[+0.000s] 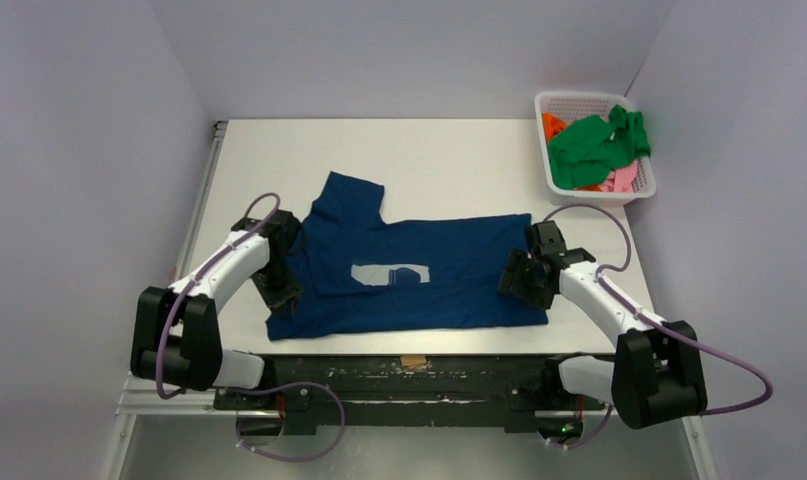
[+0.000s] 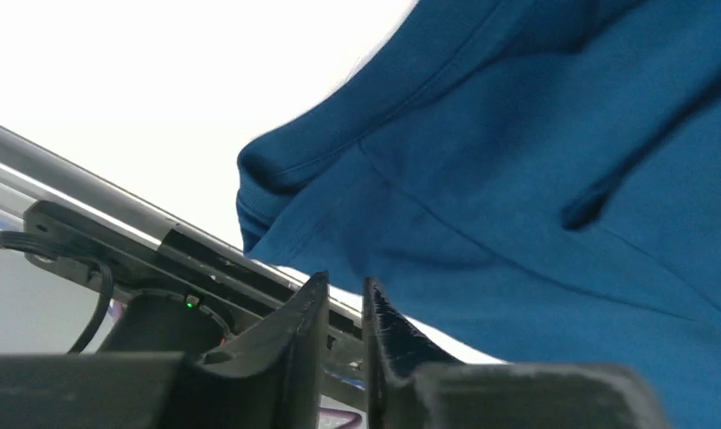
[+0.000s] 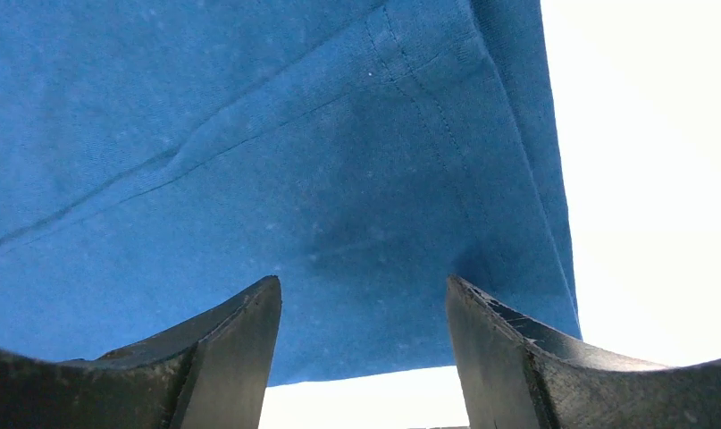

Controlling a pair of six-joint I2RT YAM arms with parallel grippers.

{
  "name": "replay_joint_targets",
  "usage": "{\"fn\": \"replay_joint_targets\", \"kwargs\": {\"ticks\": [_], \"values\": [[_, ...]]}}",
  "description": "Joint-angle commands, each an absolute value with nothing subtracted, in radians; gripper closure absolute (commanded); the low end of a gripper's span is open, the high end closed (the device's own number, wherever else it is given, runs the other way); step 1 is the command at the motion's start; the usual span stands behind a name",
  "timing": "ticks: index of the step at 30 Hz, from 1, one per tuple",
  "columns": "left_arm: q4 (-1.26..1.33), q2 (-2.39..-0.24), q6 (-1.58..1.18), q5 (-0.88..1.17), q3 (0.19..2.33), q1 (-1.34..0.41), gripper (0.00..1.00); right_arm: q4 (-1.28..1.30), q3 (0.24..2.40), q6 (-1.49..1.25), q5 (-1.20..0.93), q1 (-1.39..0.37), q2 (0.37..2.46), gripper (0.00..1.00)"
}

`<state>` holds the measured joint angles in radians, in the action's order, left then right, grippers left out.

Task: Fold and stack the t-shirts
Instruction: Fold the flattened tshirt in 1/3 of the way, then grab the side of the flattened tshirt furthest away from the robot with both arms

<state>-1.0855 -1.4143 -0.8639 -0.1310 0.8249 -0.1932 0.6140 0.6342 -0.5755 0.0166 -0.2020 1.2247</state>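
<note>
Top view: navy t-shirt (image 1: pixel 459 270) lies spread on the desk (image 1: pixel 429 160), near-centre, pale print (image 1: pixel 389 273) facing up. Its near side is doubled over. Left claw (image 1: pixel 282 292) sits at the shirt's left edge, right claw (image 1: pixel 512 275) over its right end. From up here neither claw's opening is readable.

Left wrist view settles that one: the fingers (image 2: pixel 307 326) are nearly together, only a thin slit between them. Rumpled blue cloth lies just beyond the tips. Whether they touch it is hard to say. It also shows a hemmed fold (image 2: pixel 276 170), sleeve or collar unclear.

Right wrist view: fingers (image 3: pixel 240 340) wide apart, straddling the shirt's hem (image 3: pixel 428 54) near its corner, with bare desk to the right. Contact with the cloth can't be confirmed.

Only the top view shows the white basket (image 1: pixel 544 100) at the far-right corner of the desk. A green shirt (image 1: pixel 594 140) is heaped on top of it and spills over the rim. An orange shirt (image 1: pixel 551 125) and a pink shirt (image 1: pixel 619 180) are mostly buried beneath, so their shapes aren't discernible.

Both wrist views crop the shirt heavily and the desk is blown out to white.
</note>
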Motion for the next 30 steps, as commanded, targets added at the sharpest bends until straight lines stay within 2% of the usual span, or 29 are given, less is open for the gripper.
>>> {"fn": "replay_joint_targets", "kwargs": {"ticks": [1,3,5,7,9,12,16,20,25,30], "values": [[-1.180,-1.318,-0.865,-0.212,0.994,-0.196,0.70,0.628,0.731,-0.611,0.044,-0.199,1.169,0.32],[-1.152,-1.295,-0.827,-0.199,1.098,-0.196,0.47,0.608,0.786,-0.620,0.071,-0.199,1.152,0.28],[-1.089,-1.301,-0.795,-0.188,1.217,-0.196,0.26,0.577,0.828,-0.627,0.119,-0.199,1.146,0.15],[-1.039,-1.349,-0.772,-0.155,1.324,-0.189,0.13,0.537,0.857,-0.646,0.168,-0.197,1.155,0.03],[-0.962,-1.427,-0.758,-0.130,1.414,-0.189,0.02,0.505,0.885,-0.674,0.212,-0.192,1.183,0.01],[-0.891,-1.629,-0.707,-0.038,1.608,-0.176,0.00,0.469,0.937,-0.679,0.233,-0.177,1.241,0.01],[-0.854,-1.962,-0.611,-0.057,1.909,-0.161,0.00,0.420,0.984,-0.647,0.188,-0.162,1.307,0.02],[-0.874,-2.269,-0.560,0.065,2.221,-0.130,0.00,0.410,1.008,-0.607,0.146,-0.153,1.370,0.04],[-0.647,-2.376,-0.569,0.244,2.225,-0.105,0.00,0.418,1.019,-0.593,0.143,-0.151,1.421,0.05],[-0.661,-2.447,-0.598,0.258,2.241,-0.108,0.00,0.417,1.019,-0.581,0.141,-0.150,1.440,0.05]]}}
